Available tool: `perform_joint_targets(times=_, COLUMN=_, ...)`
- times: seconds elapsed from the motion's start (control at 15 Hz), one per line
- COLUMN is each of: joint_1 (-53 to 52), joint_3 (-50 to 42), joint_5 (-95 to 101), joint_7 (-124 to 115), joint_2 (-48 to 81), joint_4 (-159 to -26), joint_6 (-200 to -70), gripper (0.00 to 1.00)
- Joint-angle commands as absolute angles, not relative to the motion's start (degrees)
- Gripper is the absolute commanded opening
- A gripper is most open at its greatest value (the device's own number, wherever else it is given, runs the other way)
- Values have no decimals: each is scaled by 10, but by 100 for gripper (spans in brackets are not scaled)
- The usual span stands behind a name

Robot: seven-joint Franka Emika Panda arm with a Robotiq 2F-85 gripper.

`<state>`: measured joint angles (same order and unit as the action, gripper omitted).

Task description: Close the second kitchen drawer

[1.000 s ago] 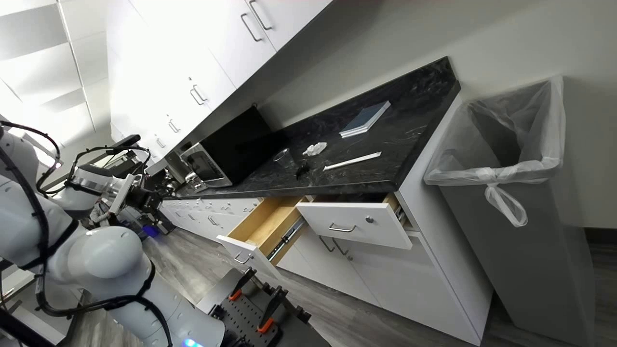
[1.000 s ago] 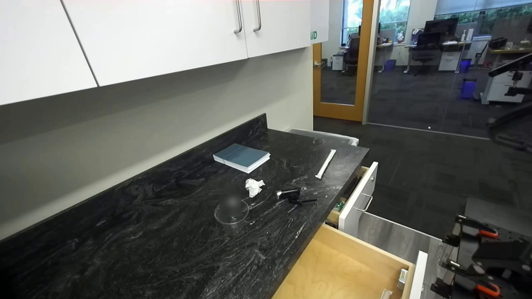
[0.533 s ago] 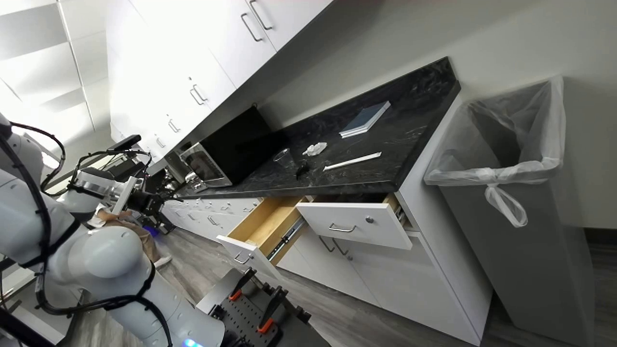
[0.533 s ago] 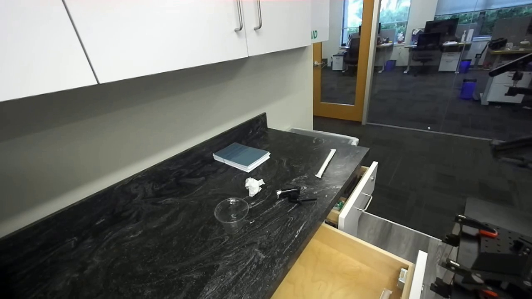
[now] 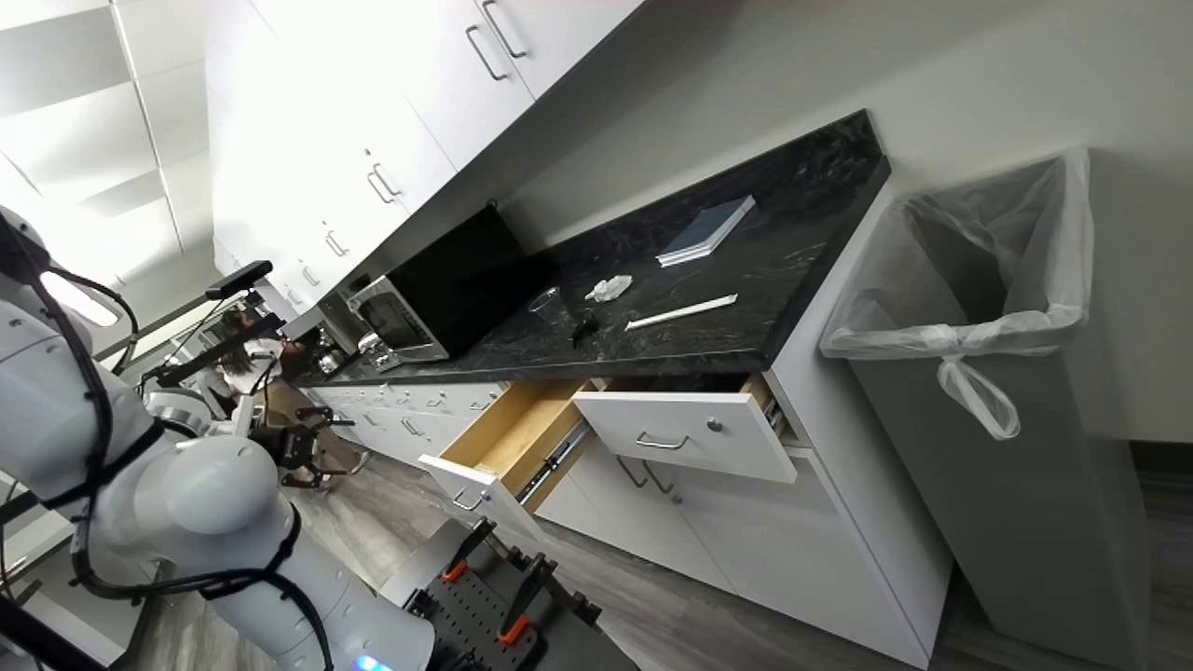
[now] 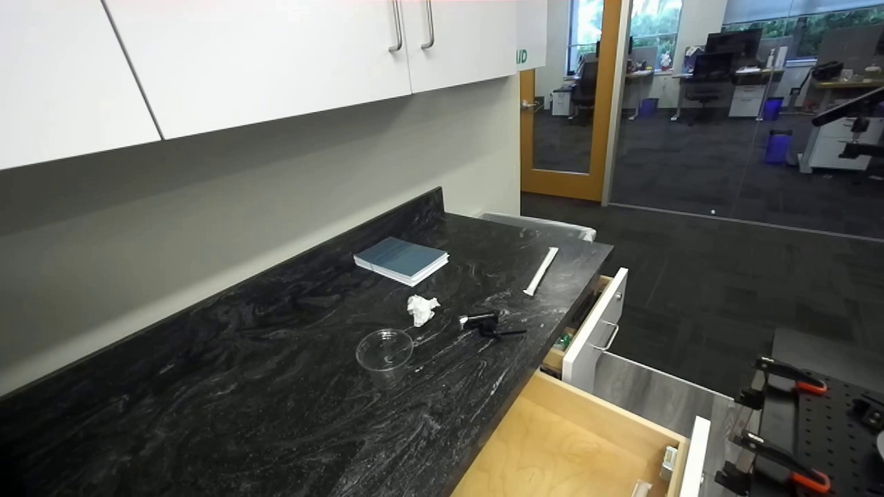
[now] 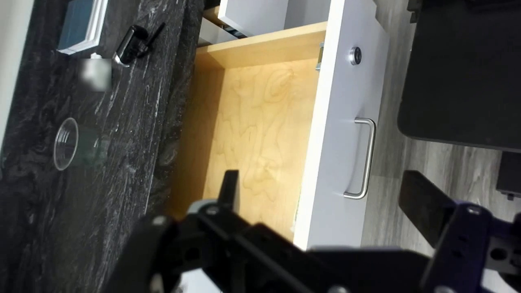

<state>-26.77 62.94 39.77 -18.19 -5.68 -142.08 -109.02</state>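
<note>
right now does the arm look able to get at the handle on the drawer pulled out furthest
Probably yes, by moving closer: in the wrist view the gripper is open and nothing shows in front of the handle on that drawer.

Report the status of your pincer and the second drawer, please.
Pincer open, holding nothing. Second drawer pulled well out. Neighbouring drawer partly open alongside, seemingly not blocking.

Bleaching glare across upper cabinets [image 5: 326, 102], wall [image 5: 578, 177] beneath in shadow.
</note>
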Motion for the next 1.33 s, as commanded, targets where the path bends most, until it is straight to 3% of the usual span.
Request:
perform_joint_targets(times=0.0, joint_1=-252, joint_3=655, joint_5=495, joint_7=-322, joint_2=20, joint_4=-1460, joint_6=-1106, gripper=100)
perform_joint_targets(times=0.4, joint_1=-270, joint_3=635, joint_5=502, joint_7=-337, joint_2=34, joint_4=-1466, joint_6=-1097, gripper=100)
perform_joint_targets(times=0.67, joint_1=-319, joint_3=620, joint_5=645, joint_7=-299, joint_2=180, joint_4=-1402, joint_6=-926, gripper=100)
perform_joint_targets(times=1.27, joint_1=-590, joint_3=369, joint_5=883, joint_7=-185, joint_2=450, joint_4=-1236, joint_6=-799, gripper=100)
